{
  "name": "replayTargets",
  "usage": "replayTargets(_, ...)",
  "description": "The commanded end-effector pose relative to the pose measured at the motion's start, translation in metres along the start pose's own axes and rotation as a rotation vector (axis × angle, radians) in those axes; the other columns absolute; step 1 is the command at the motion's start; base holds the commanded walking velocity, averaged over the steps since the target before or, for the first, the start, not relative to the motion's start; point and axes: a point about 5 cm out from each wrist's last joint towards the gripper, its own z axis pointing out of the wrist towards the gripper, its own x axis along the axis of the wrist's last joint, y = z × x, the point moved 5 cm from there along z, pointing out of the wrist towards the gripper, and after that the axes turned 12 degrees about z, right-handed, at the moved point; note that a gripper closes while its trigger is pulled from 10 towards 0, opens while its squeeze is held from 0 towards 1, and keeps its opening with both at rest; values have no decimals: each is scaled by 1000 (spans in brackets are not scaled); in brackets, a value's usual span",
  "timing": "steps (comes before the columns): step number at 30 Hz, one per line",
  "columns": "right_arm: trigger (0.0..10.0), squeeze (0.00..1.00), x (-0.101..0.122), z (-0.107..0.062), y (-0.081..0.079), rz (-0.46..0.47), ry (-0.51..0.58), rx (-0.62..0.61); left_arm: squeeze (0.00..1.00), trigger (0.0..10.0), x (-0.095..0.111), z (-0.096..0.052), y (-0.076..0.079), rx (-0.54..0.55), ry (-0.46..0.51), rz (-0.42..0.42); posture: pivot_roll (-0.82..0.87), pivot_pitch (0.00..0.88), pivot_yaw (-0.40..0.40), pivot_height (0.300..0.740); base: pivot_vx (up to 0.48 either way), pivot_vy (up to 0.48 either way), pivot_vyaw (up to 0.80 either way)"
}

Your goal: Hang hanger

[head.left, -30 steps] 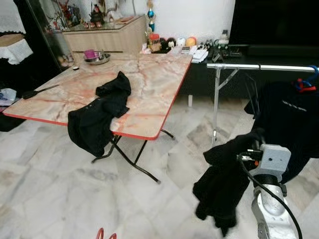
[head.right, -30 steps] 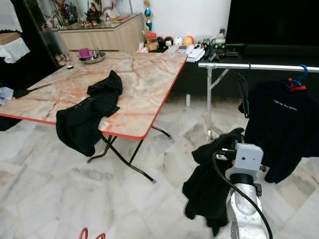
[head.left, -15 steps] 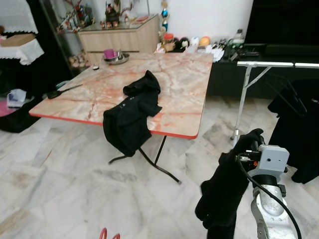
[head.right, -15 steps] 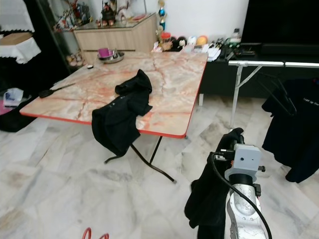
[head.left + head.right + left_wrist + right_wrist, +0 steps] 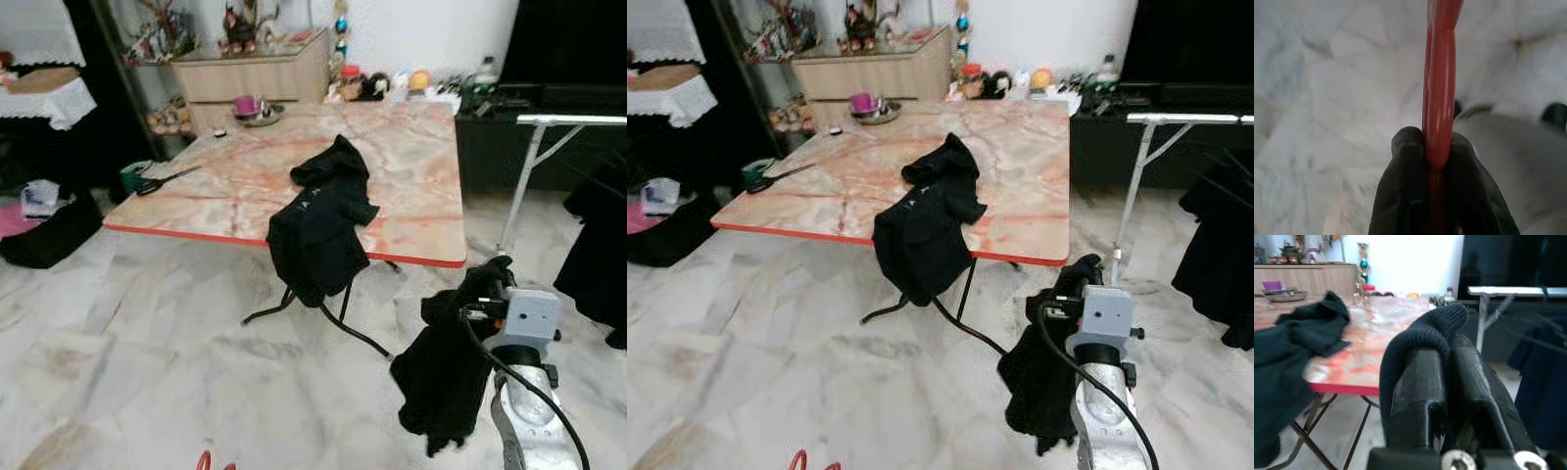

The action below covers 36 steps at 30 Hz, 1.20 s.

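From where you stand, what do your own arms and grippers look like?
My right arm is a silver metal tube ending in a pale grey boxy wrist block, with a black cable looping alongside. Each gripper has two thick, rounded, matte black fingers, with silver screws at their base.

Head stereo downward; wrists close-up

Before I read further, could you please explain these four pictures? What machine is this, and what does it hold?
This is a two-armed robot on a wheeled base. Two pictures come from cameras in its head, looking down at a room; two come from cameras on its wrists. The right gripper is shut on a black garment that hangs down from it. The left gripper is shut on a red hanger above the marble floor. Another black garment lies on the marble-patterned table, draped over its red edge.
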Motion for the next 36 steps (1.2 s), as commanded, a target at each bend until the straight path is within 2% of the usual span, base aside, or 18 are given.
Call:
replayTargets(1,10000,0,14,4,-16,17,57,42,0,10000,-13,-2,-6,13,-34,11,18,4,62,740,0,0,0)
replayTargets(13,10000,0,15,5,-18,10,61,52,0,10000,-10,-1,-4,2,-12,-14,28,13,60,740,0,0,0)
replayTargets(25,10000,0,24,11,-21,-15,84,86,0,10000,-10,-1,1,-16,-19,-3,25,24,64,740,418,0,0)
replayTargets(29,10000,0,42,24,-29,-34,126,146,0,10000,-10,-1,1,-19,-18,-4,24,27,65,740,480,0,0)
replayTargets(30,10000,0,58,32,-30,-26,165,156,0,10000,-9,-1,1,-19,-17,-4,22,27,65,740,480,0,0)
replayTargets(32,10000,0,68,38,-32,-22,192,169,0,10000,-9,-1,1,-20,-17,-3,19,29,68,740,480,0,0)
replayTargets(36,10000,0,113,53,-62,-25,310,306,0,10000,-8,-1,2,-24,-19,7,14,31,72,740,480,0,0)
